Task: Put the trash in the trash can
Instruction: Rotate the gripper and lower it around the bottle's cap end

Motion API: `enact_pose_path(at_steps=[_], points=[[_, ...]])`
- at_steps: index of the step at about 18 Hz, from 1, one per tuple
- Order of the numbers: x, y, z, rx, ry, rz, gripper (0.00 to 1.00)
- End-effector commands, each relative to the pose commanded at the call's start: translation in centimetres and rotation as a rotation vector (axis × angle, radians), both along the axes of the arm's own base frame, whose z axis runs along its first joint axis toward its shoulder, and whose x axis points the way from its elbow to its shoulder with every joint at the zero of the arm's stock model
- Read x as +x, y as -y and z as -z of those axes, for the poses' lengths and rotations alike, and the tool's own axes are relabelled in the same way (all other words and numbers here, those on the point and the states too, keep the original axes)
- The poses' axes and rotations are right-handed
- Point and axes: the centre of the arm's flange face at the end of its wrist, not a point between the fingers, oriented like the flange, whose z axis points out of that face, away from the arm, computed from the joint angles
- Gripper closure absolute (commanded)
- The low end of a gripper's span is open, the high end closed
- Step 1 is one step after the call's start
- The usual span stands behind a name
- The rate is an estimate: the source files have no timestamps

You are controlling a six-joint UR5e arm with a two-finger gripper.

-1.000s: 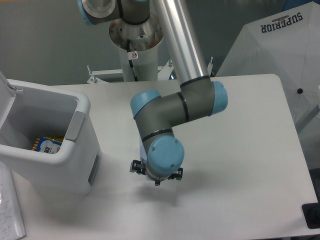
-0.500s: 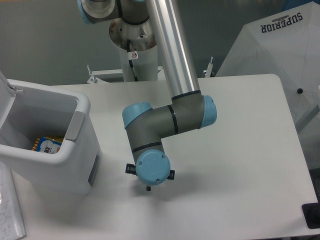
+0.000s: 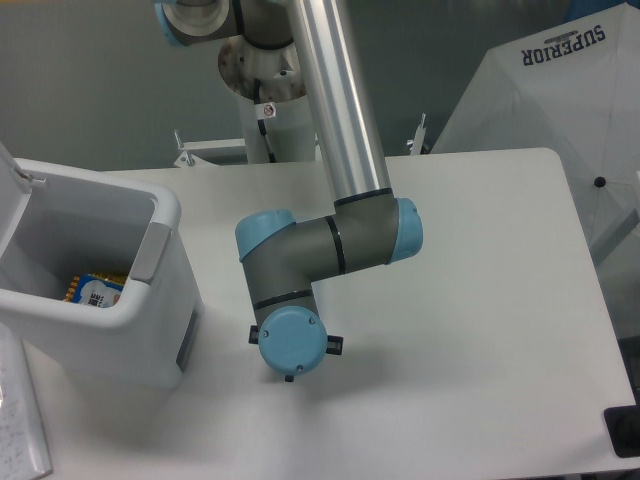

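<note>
The trash is hidden: no bottle or wrapper shows on the white table (image 3: 480,300). The trash can (image 3: 120,335) is a large white bin at the left with a grey panel on its right side and its lid (image 3: 10,185) standing open. A blue and orange packet (image 3: 95,290) lies at its bottom. The arm's blue wrist cap (image 3: 290,342) hangs low over the table, just right of the bin. It covers my gripper (image 3: 289,376), of which only small black bits stick out, so the fingers and anything between them cannot be seen.
The robot's pedestal (image 3: 268,110) stands at the table's back edge. A white canopy printed SUPERIOR (image 3: 560,90) rises behind the right side. A black object (image 3: 622,432) sits at the front right corner, and a sheet of paper (image 3: 15,425) at the front left.
The wrist and forearm have swung left and a little toward the front, closer to the trash can. Nothing else has moved.
</note>
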Motion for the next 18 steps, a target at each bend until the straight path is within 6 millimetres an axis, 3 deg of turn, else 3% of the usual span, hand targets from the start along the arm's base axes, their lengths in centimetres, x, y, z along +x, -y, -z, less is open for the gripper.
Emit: enact_pose_path(at_steps=[2, 10, 13, 18], points=[[0.0, 0.0, -0.1, 0.001, -0.001, 0.001, 0.76], [-0.4, 0.0, -2.2, 0.031, -0.016, 0.006, 0.88], [-1.4, 0.0, -3.8, 0.061, -0.035, -0.005, 0.98], [-4.3, -0.3, -8.2, 0.166, -0.057, -0.043, 0.98]])
